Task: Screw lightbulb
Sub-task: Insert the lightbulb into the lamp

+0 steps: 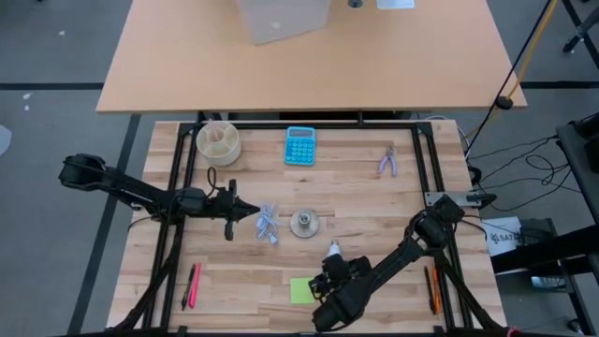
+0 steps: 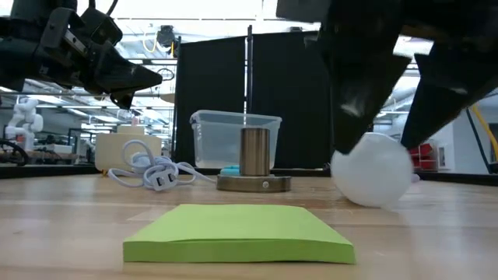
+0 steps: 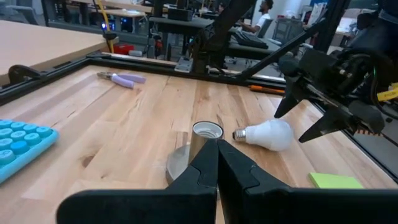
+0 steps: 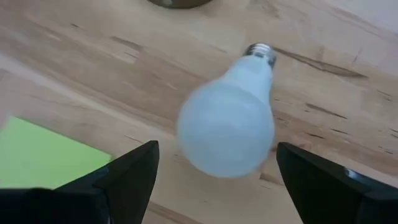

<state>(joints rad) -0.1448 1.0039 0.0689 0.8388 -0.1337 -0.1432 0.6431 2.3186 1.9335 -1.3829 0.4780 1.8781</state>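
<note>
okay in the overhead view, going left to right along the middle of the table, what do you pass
left gripper, shut → white cable → socket → lightbulb lying on the wood, with the open right gripper just in front of it.

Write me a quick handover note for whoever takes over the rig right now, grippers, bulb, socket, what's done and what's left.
Left gripper: shut, empty, hovering left of the socket, aimed at it.
Right gripper: open, fingers either side of the lightbulb, not gripping it.
Lightbulb: lying on its side on the table, screw base pointing toward the socket, a little short of it.
Socket: upright at table centre, empty.
Done: right gripper lined up on the lightbulb.
Left: grasp the lightbulb, lift it, seat its base in the socket, screw it in.
</note>
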